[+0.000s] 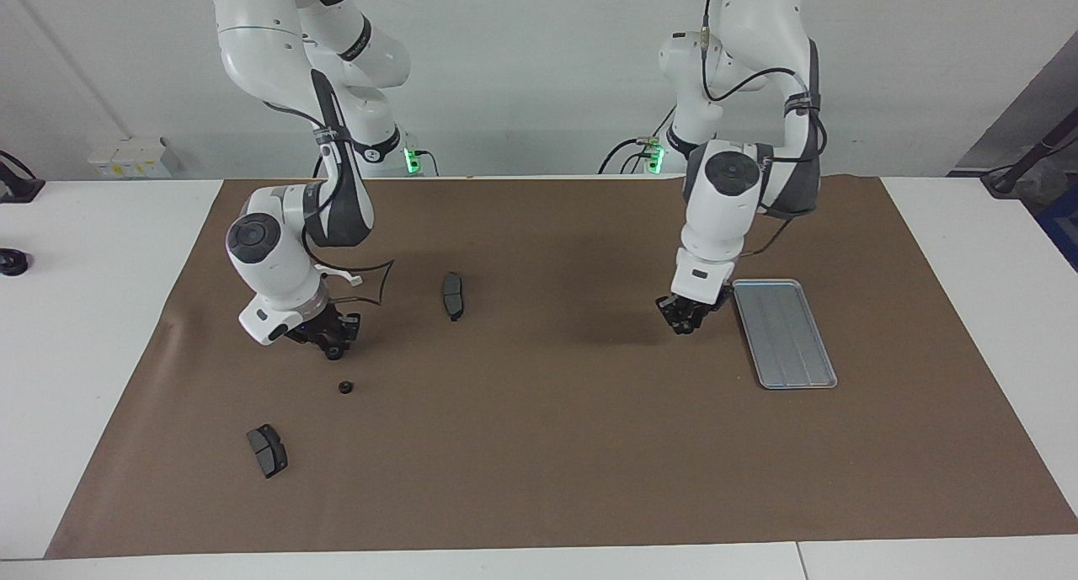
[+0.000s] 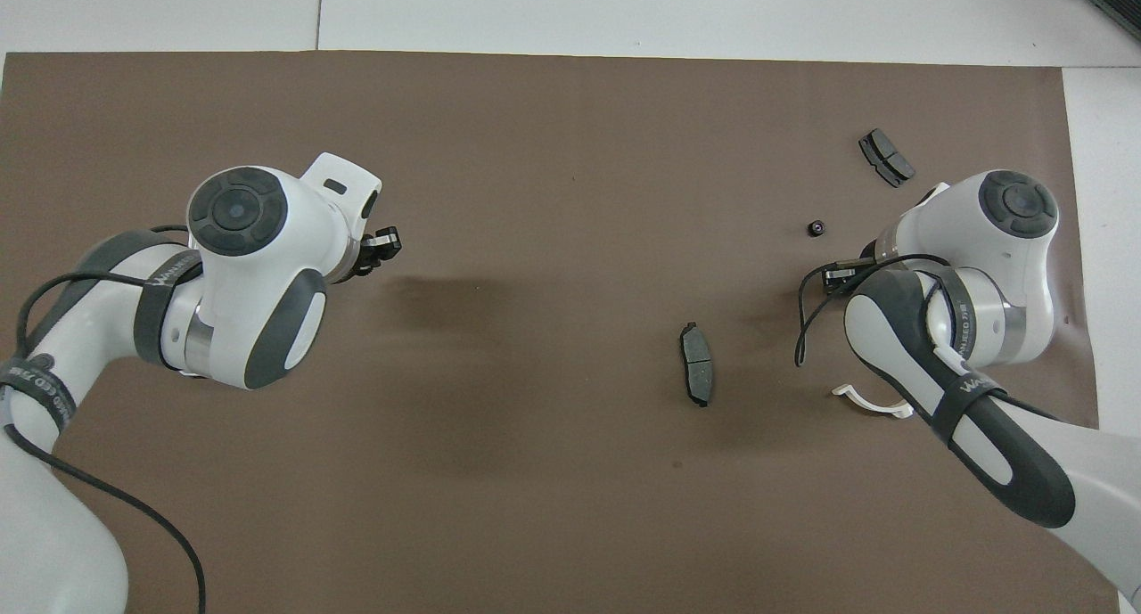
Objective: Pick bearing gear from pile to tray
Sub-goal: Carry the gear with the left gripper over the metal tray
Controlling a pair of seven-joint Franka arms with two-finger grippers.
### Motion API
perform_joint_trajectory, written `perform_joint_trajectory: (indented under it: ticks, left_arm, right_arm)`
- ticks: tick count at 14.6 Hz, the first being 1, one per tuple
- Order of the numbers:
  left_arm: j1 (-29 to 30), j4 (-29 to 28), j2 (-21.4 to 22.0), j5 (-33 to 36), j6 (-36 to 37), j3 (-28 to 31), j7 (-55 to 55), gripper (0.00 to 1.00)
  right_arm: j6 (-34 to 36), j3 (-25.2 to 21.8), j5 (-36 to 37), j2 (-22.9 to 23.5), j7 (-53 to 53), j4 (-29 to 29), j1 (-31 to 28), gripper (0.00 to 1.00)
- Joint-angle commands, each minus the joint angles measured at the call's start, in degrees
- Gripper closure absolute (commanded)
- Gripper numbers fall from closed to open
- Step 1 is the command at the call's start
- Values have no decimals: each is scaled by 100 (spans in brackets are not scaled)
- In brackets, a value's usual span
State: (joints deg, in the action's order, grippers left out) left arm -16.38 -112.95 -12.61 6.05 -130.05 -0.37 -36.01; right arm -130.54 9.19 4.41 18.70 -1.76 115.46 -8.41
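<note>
At the right arm's end of the table lies what is left of the pile: a brake pad (image 1: pixel 267 449) farthest from me, then a loose gear (image 1: pixel 344 387) on the brown mat (image 1: pixel 539 445). My right jaws are down on the mat just nearer to me than that, with a second gear (image 1: pixel 334 353) at their tips. I cannot tell whether they have clamped it or only bracket it. The white half-ring (image 1: pixel 337 274) lies under my right forearm, and another pad (image 1: pixel 453 295) lies toward the middle.

My left jaws hang low over the mat, just beside the tray (image 1: pixel 796 344) on the side toward the pile. They are drawn in on a small dark piece that I take to be a bearing gear (image 1: pixel 684 326). I can see nothing in the tray.

So the step in hand is the carry. Next my left arm needs a short move sideways until the jaws are over the tray, clearing the low rim, then a low release so the ring does not roll along the grooves. My right arm should make sure of its grip before it lifts.
</note>
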Motion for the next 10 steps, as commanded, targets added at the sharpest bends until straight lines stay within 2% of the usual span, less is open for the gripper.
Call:
perform_joint_trajectory:
  ticks: [1, 8, 10]
  left_arm:
    - [582, -446, 302, 133, -29, -77, 618, 100]
    - [1734, -1053, 470, 107, -548, -104, 2421, 100]
    - [1893, -1193, 513, 63, -592, -104, 2704, 96]
  right_arm:
    - [-156, 47, -151, -174, 246, 284, -99, 67]
    - [-156, 47, -151, -183, 237, 293, -90, 83]
    - [-156, 47, -151, -183, 237, 293, -90, 86]
